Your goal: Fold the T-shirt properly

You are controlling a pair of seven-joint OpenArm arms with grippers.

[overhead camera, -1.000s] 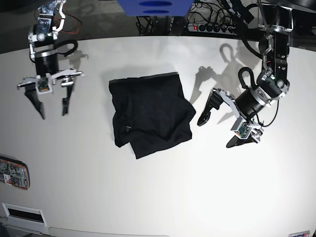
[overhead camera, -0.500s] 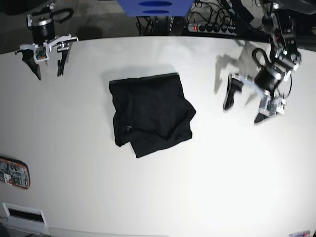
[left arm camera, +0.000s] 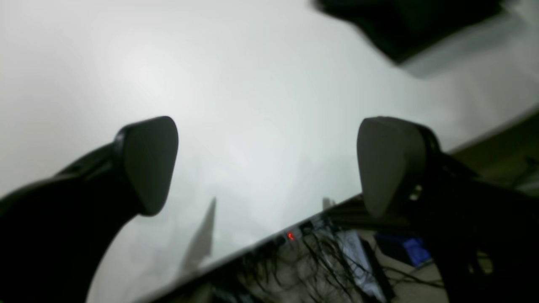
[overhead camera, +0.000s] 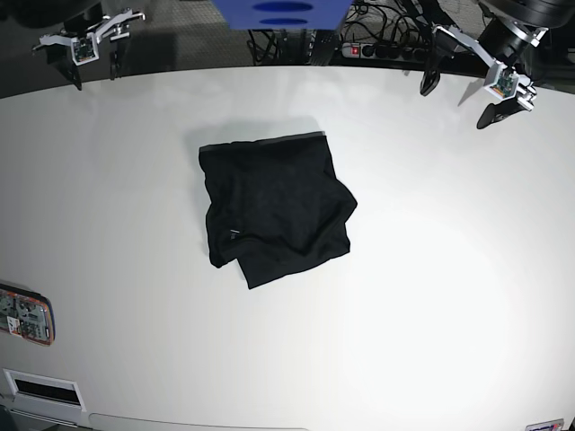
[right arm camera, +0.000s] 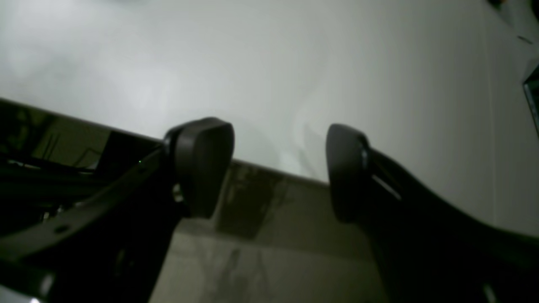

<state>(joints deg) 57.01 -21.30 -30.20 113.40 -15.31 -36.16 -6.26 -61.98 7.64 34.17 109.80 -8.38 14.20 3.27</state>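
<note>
The black T-shirt (overhead camera: 274,208) lies folded into a rough rectangle in the middle of the white table (overhead camera: 431,269), its lower edge uneven. A dark corner of it shows at the top of the left wrist view (left arm camera: 404,25). My left gripper (overhead camera: 460,83) is open and empty above the table's far right edge; its fingers (left arm camera: 147,164) stand wide apart in the left wrist view. My right gripper (overhead camera: 94,59) is open and empty at the table's far left edge; its fingers (right arm camera: 202,164) stand apart in the right wrist view.
A power strip with cables (overhead camera: 382,49) lies behind the table's far edge. A blue object (overhead camera: 278,13) sits at the top middle. A small device (overhead camera: 25,314) lies at the table's left edge, a white box (overhead camera: 40,388) at the front left corner.
Both arms have pulled back from the T-shirt toward the table's far corners, the left arm up and right, the right arm up and left. The T-shirt has not moved.
</note>
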